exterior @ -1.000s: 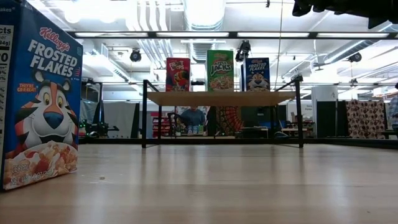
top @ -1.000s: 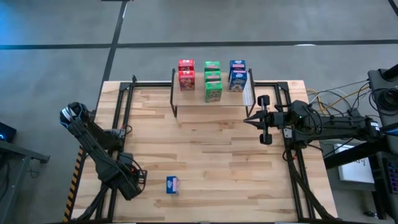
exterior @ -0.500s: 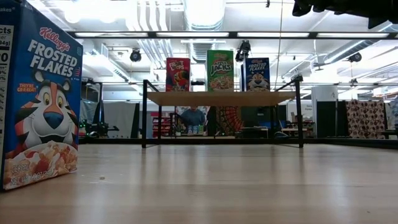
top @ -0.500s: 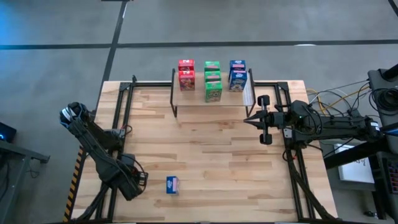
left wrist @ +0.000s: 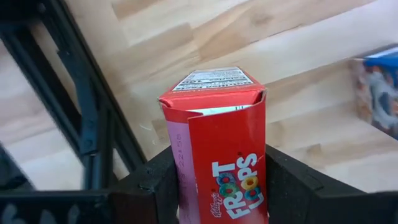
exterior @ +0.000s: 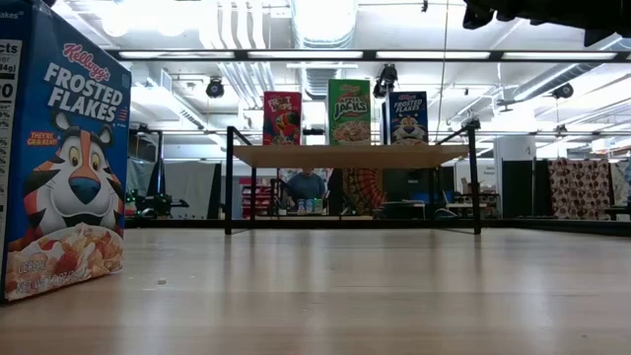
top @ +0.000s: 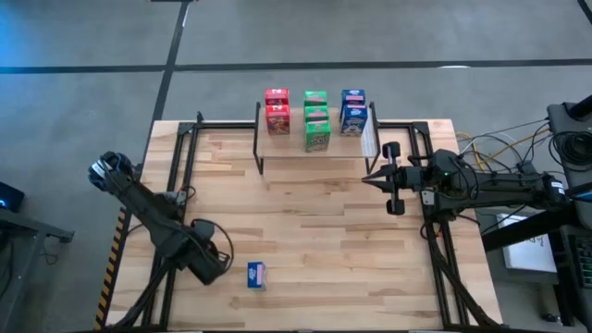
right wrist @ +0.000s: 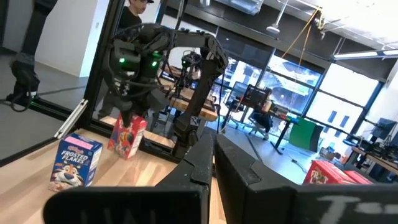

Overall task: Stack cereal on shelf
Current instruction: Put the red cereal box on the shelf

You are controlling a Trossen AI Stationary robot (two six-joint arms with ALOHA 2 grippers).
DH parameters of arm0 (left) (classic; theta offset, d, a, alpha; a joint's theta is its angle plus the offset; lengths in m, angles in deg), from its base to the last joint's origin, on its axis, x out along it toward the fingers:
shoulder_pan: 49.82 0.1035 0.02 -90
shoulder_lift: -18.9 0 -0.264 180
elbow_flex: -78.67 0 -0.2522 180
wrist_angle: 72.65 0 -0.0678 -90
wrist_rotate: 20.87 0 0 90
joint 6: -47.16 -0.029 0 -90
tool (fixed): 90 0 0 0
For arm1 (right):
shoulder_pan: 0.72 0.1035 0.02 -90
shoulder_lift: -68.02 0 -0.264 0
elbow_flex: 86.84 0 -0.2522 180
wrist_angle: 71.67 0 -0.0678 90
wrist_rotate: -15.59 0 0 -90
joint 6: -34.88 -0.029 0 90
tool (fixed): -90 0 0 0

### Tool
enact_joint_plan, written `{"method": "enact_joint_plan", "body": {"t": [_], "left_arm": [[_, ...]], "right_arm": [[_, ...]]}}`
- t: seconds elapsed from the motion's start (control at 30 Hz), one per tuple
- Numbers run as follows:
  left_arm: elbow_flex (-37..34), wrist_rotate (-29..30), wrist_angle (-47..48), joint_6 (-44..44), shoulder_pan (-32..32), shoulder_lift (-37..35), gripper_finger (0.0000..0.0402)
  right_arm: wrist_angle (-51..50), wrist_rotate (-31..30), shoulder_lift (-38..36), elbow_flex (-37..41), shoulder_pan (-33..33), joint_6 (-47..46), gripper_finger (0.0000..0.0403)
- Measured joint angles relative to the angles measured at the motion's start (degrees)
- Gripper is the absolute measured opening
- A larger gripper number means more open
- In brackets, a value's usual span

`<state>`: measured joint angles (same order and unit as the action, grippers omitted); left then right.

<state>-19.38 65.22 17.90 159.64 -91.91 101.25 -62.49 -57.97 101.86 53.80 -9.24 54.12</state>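
table centre [top: 314, 222]: open | shelf [top: 316, 139]: boxes fill back | blue box [top: 256, 275]: stands beside left gripper [top: 215, 265]

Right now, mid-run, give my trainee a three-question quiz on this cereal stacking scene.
1. Which gripper holds the red Froot Loops box?
2. True or false: the blue Frosted Flakes box on the table lies on its side.
3. On the shelf, which colour has most boxes showing from above? A red, B green, C blue.

Key
1. The left gripper, over the table's near left part; the right gripper waits shut by the shelf.
2. False, it stands upright.
3. B.
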Motion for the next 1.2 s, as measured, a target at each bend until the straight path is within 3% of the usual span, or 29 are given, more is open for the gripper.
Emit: {"method": "enact_joint_plan", "body": {"t": [0.17,0.43,0.67,0.87,1.03,1.2], "left_arm": [[7.3,2.6,7.1,-6.8,3.3,0.0,0.0169],[17.8,19.9,9.2,-23.1,7.3,0.0,0.0169],[23.7,32.2,9.2,-46.7,13.1,0.0,0.0169],[25.2,40.6,4.4,-74.0,20.4,-0.1,0.0169],[25.2,42.6,-7.7,-98.6,27.9,-0.1,0.0168],[25.2,37.5,-14.9,-111.3,36.7,0.0,0.0151]], "right_arm": [[-0.1,0.0,0.0,0.0,0.0,-1.1,0.0009],[-0.6,0.0,0.0,0.0,0.0,-3.4,0.0009],[-1.7,0.0,0.0,0.0,0.0,-5.3,0.0009],[-1.9,0.0,0.0,0.0,0.0,-6.8,0.0009],[-2.6,0.0,0.0,0.0,0.0,-7.4,0.0009],[-2.9,0.0,0.0,0.0,0.0,-7.7,0.0009]]}}
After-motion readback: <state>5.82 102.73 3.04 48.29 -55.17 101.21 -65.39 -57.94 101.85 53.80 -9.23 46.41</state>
